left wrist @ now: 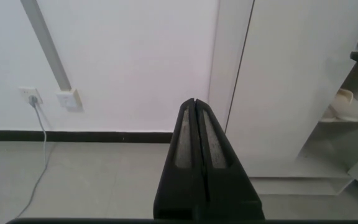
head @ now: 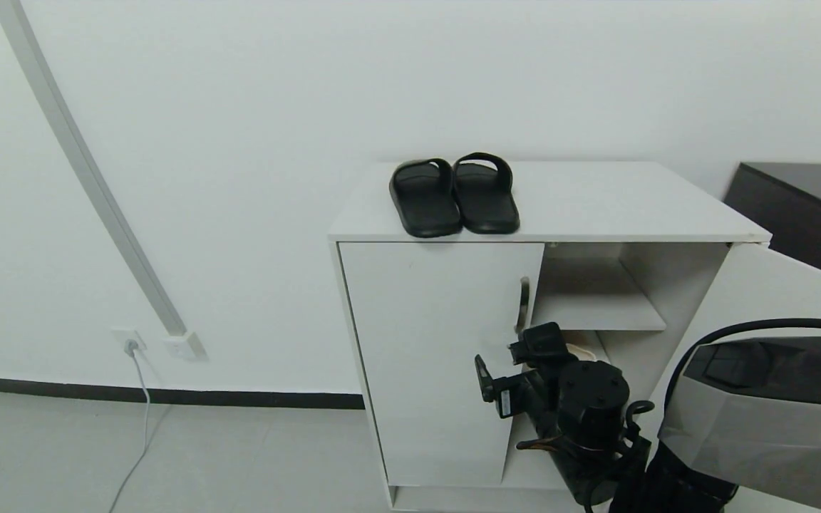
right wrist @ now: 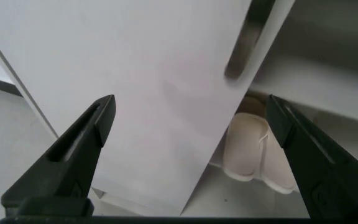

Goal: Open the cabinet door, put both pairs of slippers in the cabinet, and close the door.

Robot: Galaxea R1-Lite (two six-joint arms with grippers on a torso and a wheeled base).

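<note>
The pale slippers (right wrist: pixel 253 149) sit on a lower shelf inside the cabinet (head: pixel 596 206), half hidden behind the edge of the closed left door (head: pixel 439 356). The black slippers (head: pixel 455 196) lie side by side on the cabinet top, reaching its front edge. My right jaws are spread wide just before the door's handle (head: pixel 523 305). My left jaws are pressed together, over bare floor (left wrist: pixel 104 180). The right door (head: pixel 760 292) stands open, its lower part hidden.

2 blk slippers (head: pixel 485 196), 2 cream slippers (right wrist: pixel 248 148), 1 cabinet (head: pixel 596 199) w/ 2 doors (head: pixel 439 356)
</note>
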